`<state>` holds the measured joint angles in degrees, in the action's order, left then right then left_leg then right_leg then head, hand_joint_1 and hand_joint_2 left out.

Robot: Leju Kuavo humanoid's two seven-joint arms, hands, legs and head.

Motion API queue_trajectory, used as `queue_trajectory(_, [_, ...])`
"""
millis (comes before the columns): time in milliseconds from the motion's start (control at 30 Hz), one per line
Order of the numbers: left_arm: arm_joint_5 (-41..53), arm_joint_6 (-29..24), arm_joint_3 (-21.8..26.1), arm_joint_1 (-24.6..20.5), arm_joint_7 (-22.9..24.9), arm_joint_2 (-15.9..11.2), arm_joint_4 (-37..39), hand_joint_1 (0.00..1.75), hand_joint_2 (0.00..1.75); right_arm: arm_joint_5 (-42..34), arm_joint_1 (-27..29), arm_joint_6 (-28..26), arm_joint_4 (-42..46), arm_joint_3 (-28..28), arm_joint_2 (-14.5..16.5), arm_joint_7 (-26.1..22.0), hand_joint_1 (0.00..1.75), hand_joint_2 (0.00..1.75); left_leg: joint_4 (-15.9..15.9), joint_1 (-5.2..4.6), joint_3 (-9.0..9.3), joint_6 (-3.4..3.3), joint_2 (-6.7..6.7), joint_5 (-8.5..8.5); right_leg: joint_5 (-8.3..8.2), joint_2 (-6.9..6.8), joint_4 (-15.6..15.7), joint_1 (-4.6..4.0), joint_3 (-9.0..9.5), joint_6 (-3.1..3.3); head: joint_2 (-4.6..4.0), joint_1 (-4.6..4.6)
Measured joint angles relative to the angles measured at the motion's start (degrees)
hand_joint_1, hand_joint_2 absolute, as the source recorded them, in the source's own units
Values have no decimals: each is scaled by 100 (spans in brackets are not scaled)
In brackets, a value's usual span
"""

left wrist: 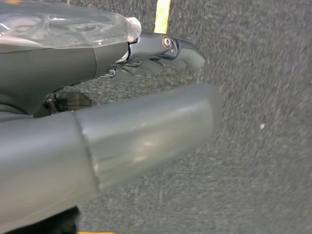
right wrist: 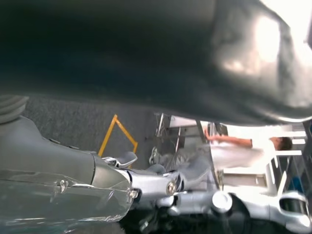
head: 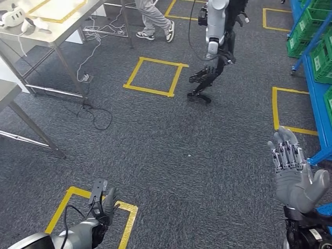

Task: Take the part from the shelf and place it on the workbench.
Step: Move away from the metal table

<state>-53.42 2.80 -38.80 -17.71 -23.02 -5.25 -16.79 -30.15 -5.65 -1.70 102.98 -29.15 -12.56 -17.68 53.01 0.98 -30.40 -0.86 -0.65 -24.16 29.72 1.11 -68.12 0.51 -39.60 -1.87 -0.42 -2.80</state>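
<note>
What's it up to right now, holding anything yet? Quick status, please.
Right hand raised, open, holding nothing. Left hand low over the carpet, nothing in it. Blue shelf at right; part not made out. Another robot stands ahead.

High head view; close wrist views
</note>
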Motion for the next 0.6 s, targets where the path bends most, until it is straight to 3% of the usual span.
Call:
queue_trajectory(33, [0, 1, 0, 12, 1, 1, 0, 0, 0, 1, 10, 9, -1, 3, -3, -2, 0, 0, 1, -4, 5, 1, -73, -8, 103, -44, -318, 22, -147, -26, 0, 4])
queue_trajectory(67, [0, 2, 0, 21, 1, 1, 0, 0, 0, 1, 19, 14, -1, 5, -5, -2, 0, 0, 3, -2, 12, 9, -143, -18, 96, -68, -426, 42, -195, -48, 0, 6])
queue_trajectory(100, [0, 2, 0, 24, 2, 4, 0, 0, 0, 3, 24, 19, -1, 8, -7, -2, 0, 0, 4, 3, 27, 26, -210, -33, -32, -98, -267, 60, -106, -66, 0, 7])
queue_trajectory(133, [1, 2, 0, 24, 2, 8, 0, 0, 0, 6, 26, 25, -1, 11, -8, -4, 0, 0, 6, 9, 53, 48, -274, -53, -233, -165, 97, 74, 91, -77, 0, 9])
queue_trajectory(200, [1, 2, 0, 20, 2, 13, 0, 0, 0, 14, 19, 33, 2, 18, -8, -8, 0, 0, 20, -9, 105, 110, -385, -102, -539, -442, 944, 56, 548, -66, 0, 29])
queue_trajectory(267, [1, 2, 0, 17, 3, 9, 0, 0, 0, 16, 17, 34, 4, 26, -8, -11, 0, 0, 28, -56, 131, 167, -496, -131, -584, -586, 1296, 17, 733, 9, 0, 26])
queue_trajectory(333, [1, 2, 0, 7, 3, 11, 0, 0, 0, 16, 26, 35, 8, 38, -8, -14, 0, 0, 23, -67, 146, 215, -630, -153, -590, -457, 1316, 3, 728, 104, 0, -4])
queue_trajectory(367, [1, 2, 0, -3, 4, 15, 0, 0, 0, 16, 29, 36, 14, 44, -8, -16, 0, 0, 68, -54, 142, 242, -602, -205, -604, -383, 1330, 5, 726, 141, 0, -17])
queue_trajectory(433, [3, 2, 0, -21, 5, 22, 0, 0, 0, 19, 13, 45, 27, 54, -8, -17, 0, 0, 494, -20, -31, 277, -335, -482, -632, -252, 1360, 18, 731, 217, 0, -44])
queue_trajectory(467, [4, 2, 0, -22, 11, 24, 0, 0, 0, 21, 6, 51, 31, 55, -8, -16, 0, 0, 908, -10, -221, 280, -150, -687, -639, -188, 1364, 19, 726, 241, 0, -63])
queue_trajectory(533, [4, -1, 0, 0, 32, 23, 0, 0, 0, 26, -1, 58, 31, 56, -8, -8, 0, 0, 1741, -7, -660, 276, 14, -982, -644, -34, 1364, 10, 718, 267, 0, -93])
queue_trajectory(567, [3, -3, 0, 14, 43, 22, 0, 0, 0, 26, 0, 60, 30, 56, -8, -4, 0, 0, 1915, -7, -781, 269, 33, -977, -646, 50, 1363, 5, 719, 270, 0, -99])
queue_trajectory(600, [3, -5, 0, 22, 49, 22, 0, 0, 0, 28, 0, 61, 29, 57, -8, -1, 0, 0, 1848, -7, -790, 257, 43, -853, -647, 135, 1361, 2, 723, 271, 0, -102])
